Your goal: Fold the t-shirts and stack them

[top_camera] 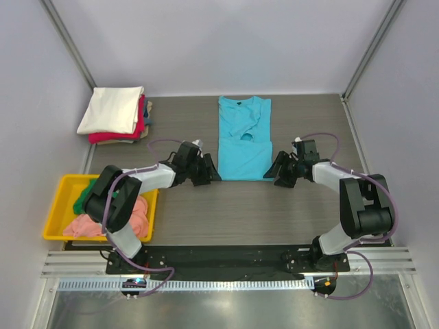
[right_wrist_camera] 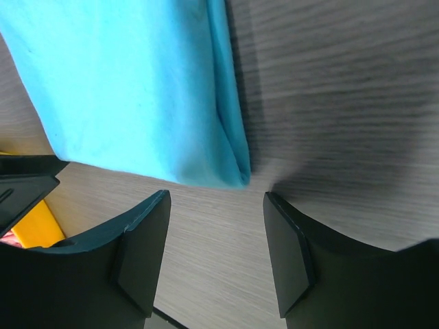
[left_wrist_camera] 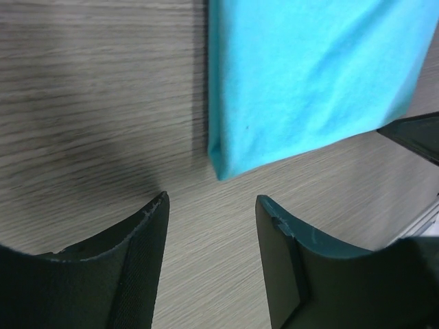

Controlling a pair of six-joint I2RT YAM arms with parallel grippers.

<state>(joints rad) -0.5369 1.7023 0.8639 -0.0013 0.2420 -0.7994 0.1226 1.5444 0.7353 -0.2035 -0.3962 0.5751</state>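
A turquoise-blue t-shirt (top_camera: 244, 137) lies flat at mid-table, its sides folded in to a long strip with the collar at the far end. My left gripper (top_camera: 212, 173) sits at its near left corner (left_wrist_camera: 223, 168), jaws open with only table between them. My right gripper (top_camera: 274, 171) is at the near right corner (right_wrist_camera: 236, 175), open too and holding nothing. A stack of folded t-shirts (top_camera: 115, 113), cream-white on top with red beneath, rests at the back left. Salmon-pink (top_camera: 110, 219) and green (top_camera: 84, 195) shirts lie crumpled in the tray.
A yellow plastic tray (top_camera: 55, 209) stands at the near left, beside the left arm. Grey walls enclose the table on three sides. A metal rail runs along the near edge behind the arm bases.
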